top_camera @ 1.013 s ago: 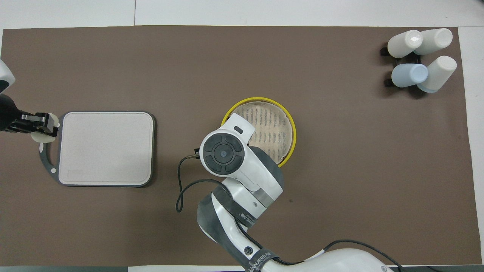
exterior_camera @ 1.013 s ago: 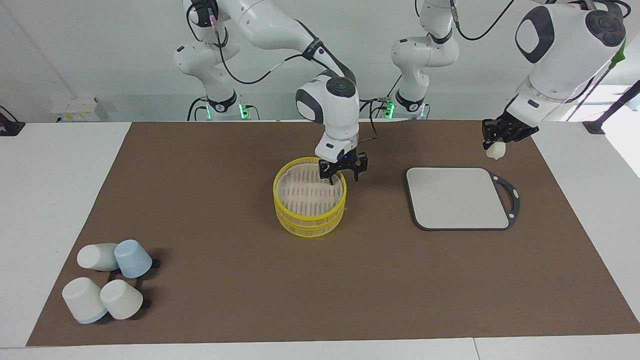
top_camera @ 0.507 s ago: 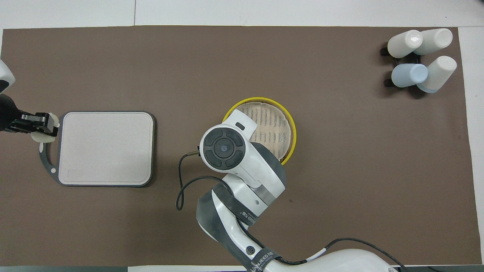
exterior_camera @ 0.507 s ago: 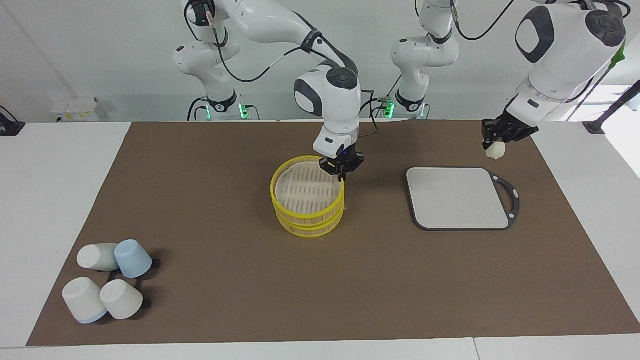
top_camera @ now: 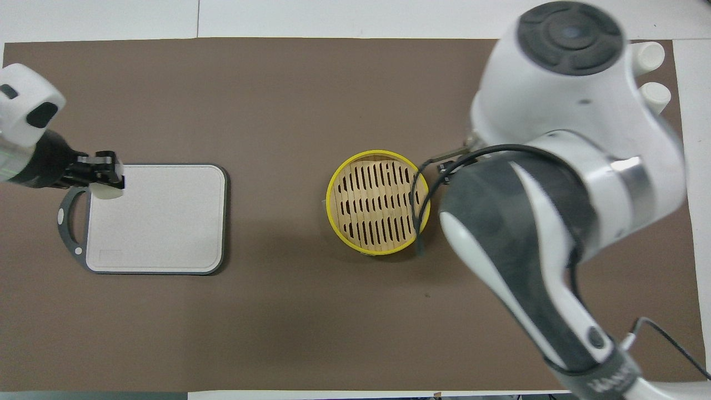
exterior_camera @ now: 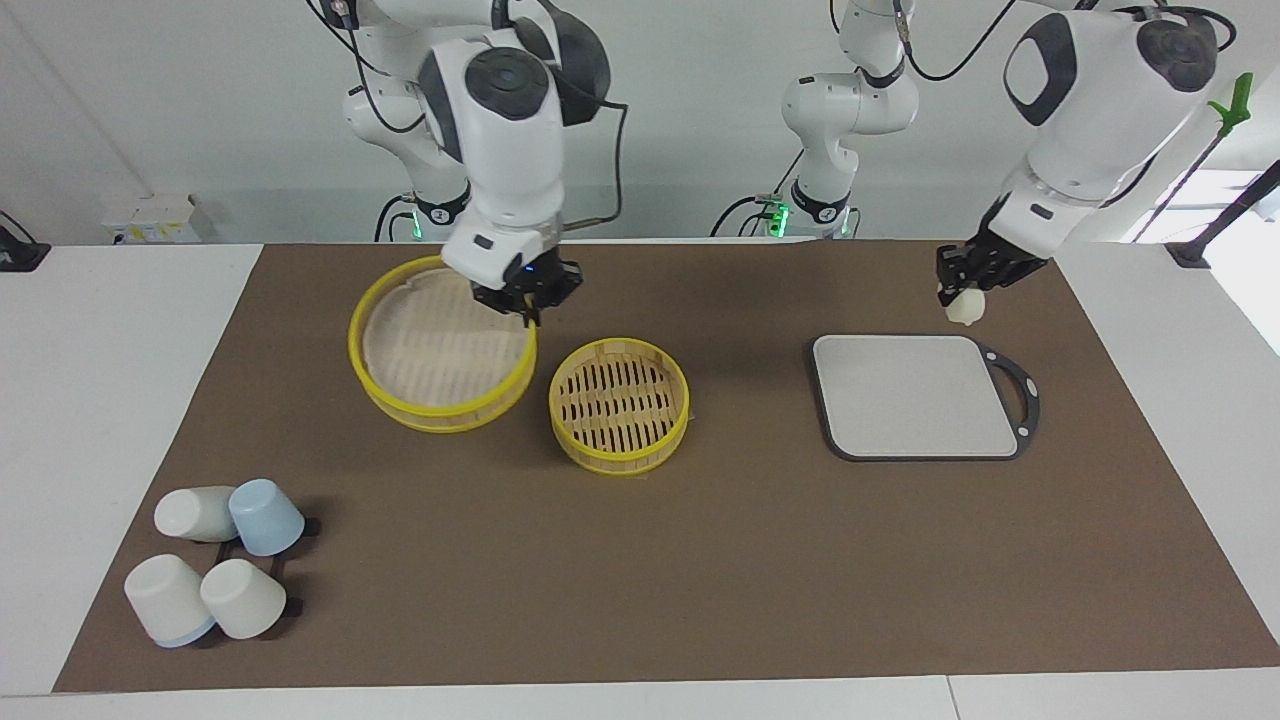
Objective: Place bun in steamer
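The right gripper (exterior_camera: 527,296) is closed on the rim of the yellow lid (exterior_camera: 440,345) and holds it tilted in the air, above the brown mat (exterior_camera: 640,560) just beside the basket, toward the right arm's end of the table. The basket (exterior_camera: 620,405) stands uncovered near the middle of the mat, its tan slatted floor bare. The left gripper (exterior_camera: 962,290) is clamped on the small cream-white bun (exterior_camera: 964,309) and hangs in the air over the handle-end corner of the grey board (exterior_camera: 915,395), the corner on the edge farthest from the robots. The board lies flat toward the left arm's end of the mat, its black handle (exterior_camera: 1018,395) pointing to that end. Four cups (exterior_camera: 215,560), white and pale blue, lie clustered at the mat's corner farthest from the robots at the right arm's end.
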